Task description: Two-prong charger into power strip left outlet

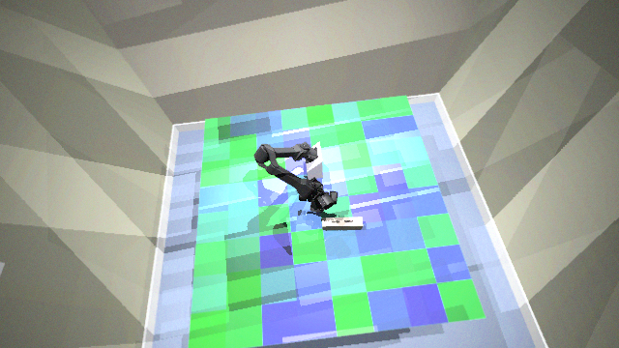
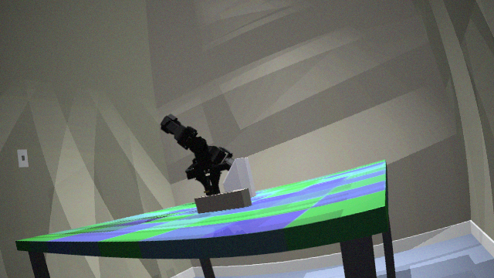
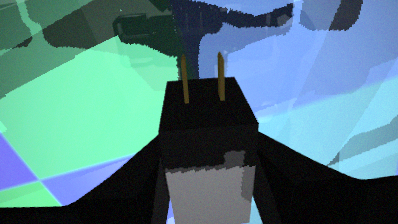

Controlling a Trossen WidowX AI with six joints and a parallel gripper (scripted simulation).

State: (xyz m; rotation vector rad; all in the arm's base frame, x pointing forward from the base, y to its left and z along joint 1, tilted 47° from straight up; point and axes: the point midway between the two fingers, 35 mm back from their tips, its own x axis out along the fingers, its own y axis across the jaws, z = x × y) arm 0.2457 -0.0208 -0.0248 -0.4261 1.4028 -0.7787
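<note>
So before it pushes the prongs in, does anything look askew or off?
Nothing looks damaged. The tool grips the black charger squarely, both brass prongs straight and parallel. In the wrist view, though, they point past the power strip at the table.

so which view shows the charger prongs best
The wrist view: both brass prongs stand out from the black charger held in the jaws, pointing away from the camera. In the top view the gripper hides the charger by the power strip. In the exterior view the prongs are too small to make out.
</note>
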